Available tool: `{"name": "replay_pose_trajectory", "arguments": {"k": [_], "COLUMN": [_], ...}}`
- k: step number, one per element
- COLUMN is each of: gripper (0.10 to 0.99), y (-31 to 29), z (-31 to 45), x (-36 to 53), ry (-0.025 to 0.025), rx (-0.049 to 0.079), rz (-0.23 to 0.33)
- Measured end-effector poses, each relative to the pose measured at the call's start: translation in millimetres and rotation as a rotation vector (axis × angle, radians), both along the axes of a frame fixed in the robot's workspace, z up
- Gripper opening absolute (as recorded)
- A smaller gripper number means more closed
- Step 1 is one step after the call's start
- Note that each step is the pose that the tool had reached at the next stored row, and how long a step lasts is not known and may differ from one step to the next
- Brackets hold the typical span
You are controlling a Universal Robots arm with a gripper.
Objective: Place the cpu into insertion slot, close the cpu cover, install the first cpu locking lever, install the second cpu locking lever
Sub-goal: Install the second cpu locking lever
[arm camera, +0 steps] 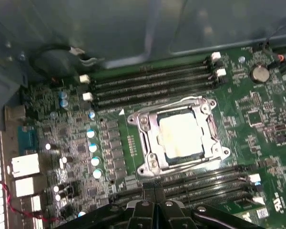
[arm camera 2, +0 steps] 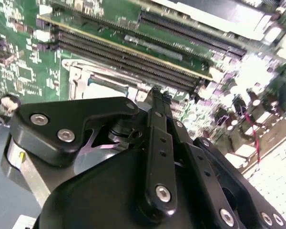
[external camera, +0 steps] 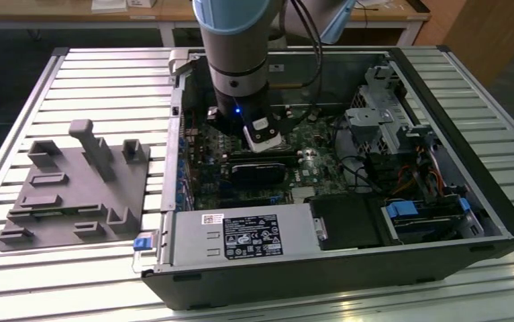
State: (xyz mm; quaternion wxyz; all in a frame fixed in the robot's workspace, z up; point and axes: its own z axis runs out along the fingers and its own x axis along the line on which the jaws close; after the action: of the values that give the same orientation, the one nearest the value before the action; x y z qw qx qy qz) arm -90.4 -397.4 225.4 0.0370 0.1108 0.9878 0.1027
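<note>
Exterior view: my arm reaches down into an open black computer case (external camera: 347, 268) lying on a ribbed metal table (external camera: 105, 80), above the green circuit board (external camera: 320, 168). A grey moulded fixture tray (external camera: 74, 191) sits on the table at the exterior view's left, apart from the case.

First wrist view: the small flat square cpu with a dull silver-beige metal face (arm camera: 181, 136) lies seated inside the insertion slot (arm camera: 206, 149), a square socket with a silvery metal rim on the green board. The cpu cover, a thin silvery metal frame plate with a square cut-out (arm camera: 150, 138), lies flat around the chip, so the chip's face shows through the cut-out. Long narrow black memory slots (arm camera: 152, 83) run on both sides of the socket. My claw (arm camera: 155, 193) sits near the edge of the socket, over the nearer bank of memory slots, its two black fingertips (arm camera: 149, 191) pressed together with nothing between them.

Second wrist view: the black linkage of my claw (arm camera 2: 158, 98) points at the socket's silvery rim (arm camera 2: 86, 76), just beside the memory slots.
</note>
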Motion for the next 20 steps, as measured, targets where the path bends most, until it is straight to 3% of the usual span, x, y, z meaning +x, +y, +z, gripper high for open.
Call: {"name": "replay_pose_trajectory", "arguments": {"k": [4, 14, 20], "gripper": [0.106, 0.106, 0.106], "y": [0.1, 0.6, 7.6], "z": [0.1, 0.0, 0.1], "x": [1.1, 35.6, 41.6], "ry": [0.0, 0.0016, 0.0023], "rx": [0.0, -0.001, -0.011], "rz": [0.0, 0.0, 0.0]}}
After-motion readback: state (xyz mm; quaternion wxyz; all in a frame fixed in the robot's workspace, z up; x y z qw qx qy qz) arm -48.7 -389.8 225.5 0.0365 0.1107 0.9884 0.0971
